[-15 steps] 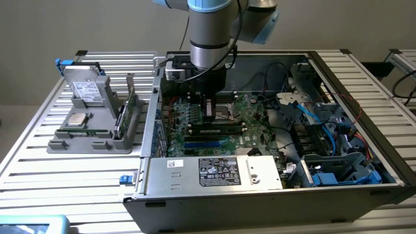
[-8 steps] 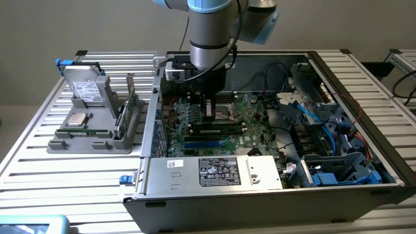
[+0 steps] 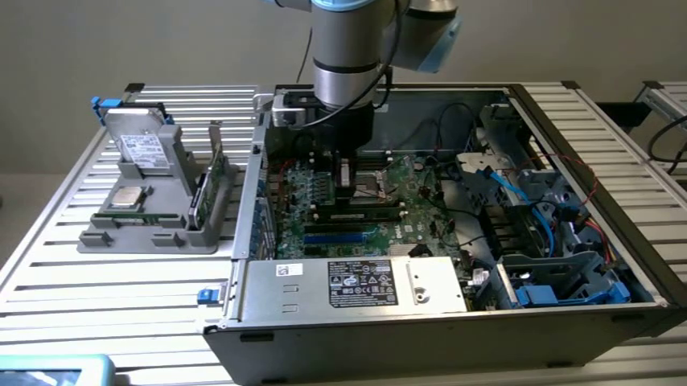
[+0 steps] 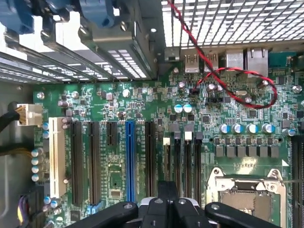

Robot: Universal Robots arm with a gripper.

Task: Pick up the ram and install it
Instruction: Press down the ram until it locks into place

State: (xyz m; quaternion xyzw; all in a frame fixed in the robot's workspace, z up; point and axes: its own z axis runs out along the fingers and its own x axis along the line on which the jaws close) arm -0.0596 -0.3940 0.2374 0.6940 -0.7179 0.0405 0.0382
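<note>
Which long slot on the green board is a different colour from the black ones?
The blue slot. It stands in the middle of the black slots, bright blue along its whole length.

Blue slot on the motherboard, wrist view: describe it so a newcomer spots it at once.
Start at the green motherboard. A row of long parallel slots runs across it between the white slot and the metal-framed CPU socket. The others in that row are black slots; only the blue slot is bright blue.

a plain beige wall (image 3: 129, 40) rises behind a slatted silver aluminium-profile table (image 3: 64, 273). a second similar slatted table (image 3: 668, 100) stands just beside it, toward the exterior view's right. light is even.
</note>
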